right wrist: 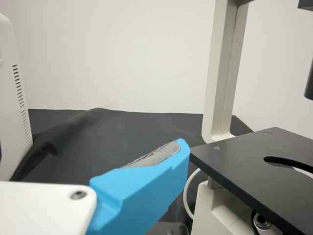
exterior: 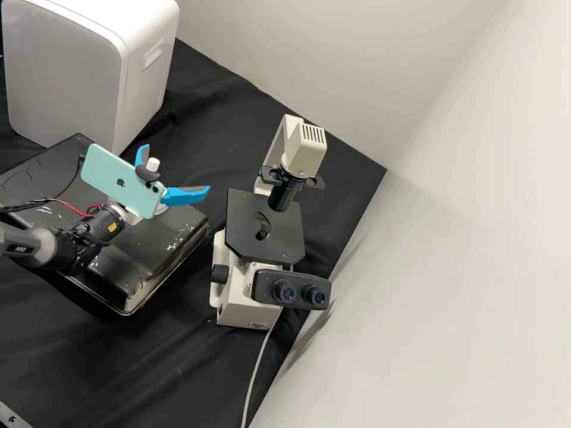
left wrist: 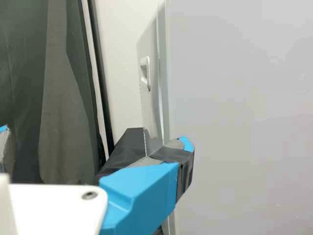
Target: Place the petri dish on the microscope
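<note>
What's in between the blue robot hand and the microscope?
Just a bare strip of black cloth. The high view shows it, between the open right hand and the microscope.

wall (exterior: 357,53): plain white, behind the bench | bench (exterior: 148,368): black cloth on top | big white box (exterior: 77,65): back corner

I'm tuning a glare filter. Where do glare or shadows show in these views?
High view: white glints on the glossy black box, and the microscope throws a soft shadow on the wall; right wrist view: faint sheen on the stage; left wrist view: even light, no glare.
</note>
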